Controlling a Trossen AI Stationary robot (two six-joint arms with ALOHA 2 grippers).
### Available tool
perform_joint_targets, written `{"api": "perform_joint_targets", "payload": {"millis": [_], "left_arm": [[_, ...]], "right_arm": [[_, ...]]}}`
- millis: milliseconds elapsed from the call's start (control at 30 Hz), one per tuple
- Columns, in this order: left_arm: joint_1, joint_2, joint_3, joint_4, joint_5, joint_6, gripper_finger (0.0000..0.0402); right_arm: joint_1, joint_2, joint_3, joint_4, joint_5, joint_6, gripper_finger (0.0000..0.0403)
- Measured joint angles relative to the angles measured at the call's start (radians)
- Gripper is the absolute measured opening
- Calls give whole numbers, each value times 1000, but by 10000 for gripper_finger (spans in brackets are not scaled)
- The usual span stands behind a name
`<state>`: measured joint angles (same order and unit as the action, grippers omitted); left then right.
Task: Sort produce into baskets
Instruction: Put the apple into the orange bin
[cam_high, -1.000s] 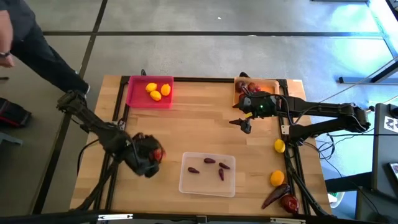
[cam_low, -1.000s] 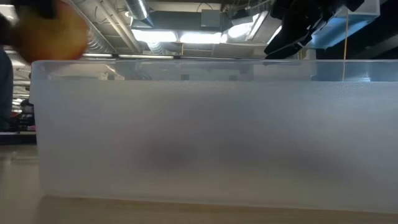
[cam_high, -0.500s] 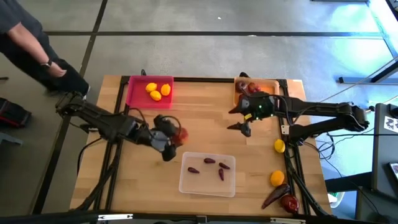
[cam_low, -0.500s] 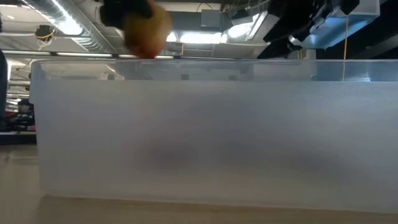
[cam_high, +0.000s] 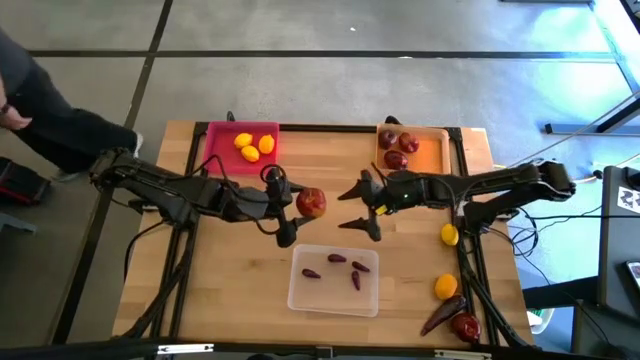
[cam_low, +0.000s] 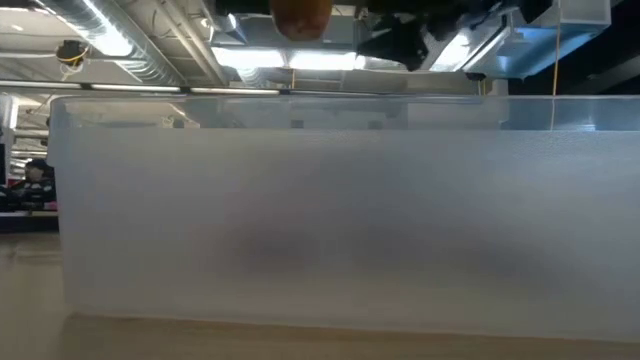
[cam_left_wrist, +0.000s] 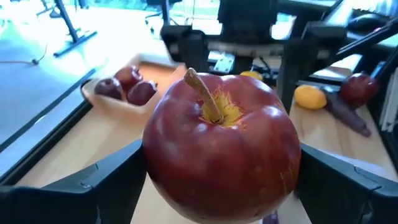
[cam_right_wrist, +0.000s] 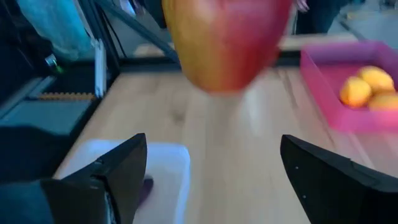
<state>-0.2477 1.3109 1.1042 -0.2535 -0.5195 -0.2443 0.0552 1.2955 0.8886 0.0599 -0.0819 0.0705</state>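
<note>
Left end effector (cam_high: 296, 207) clamped around red apple (cam_high: 312, 203) above table

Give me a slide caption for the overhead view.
Left claw carries an apple toward the open right claw, above the clear tray.

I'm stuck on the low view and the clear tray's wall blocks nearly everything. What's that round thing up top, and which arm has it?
Observer: It's a round red-yellow apple, gripped between the fingers of the left gripper above bare wood.
Operator: And the right gripper?
Observer: The right gripper faces the apple from close by, fingers open and empty.
Operator: Which tray takes apples?
Observer: Likely the orange rectangular tray; it holds three dark red round fruits.
</note>
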Motion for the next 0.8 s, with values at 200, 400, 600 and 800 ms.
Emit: {"api": "perform_joint_targets", "payload": {"millis": [200,400,600,800], "left_arm": [[0,9,0,69,1,0,351],[-3,42,0,122,6,15,351],[-8,63,0,162,22,24,351],[-9,61,0,168,22,29,351]], "right_arm": [[39,111,0,220,39,10,331],[39,176,-1,393,50,32,331],[36,179,0,459,51,23,329],[35,180,0,469,30,6,275]]}}
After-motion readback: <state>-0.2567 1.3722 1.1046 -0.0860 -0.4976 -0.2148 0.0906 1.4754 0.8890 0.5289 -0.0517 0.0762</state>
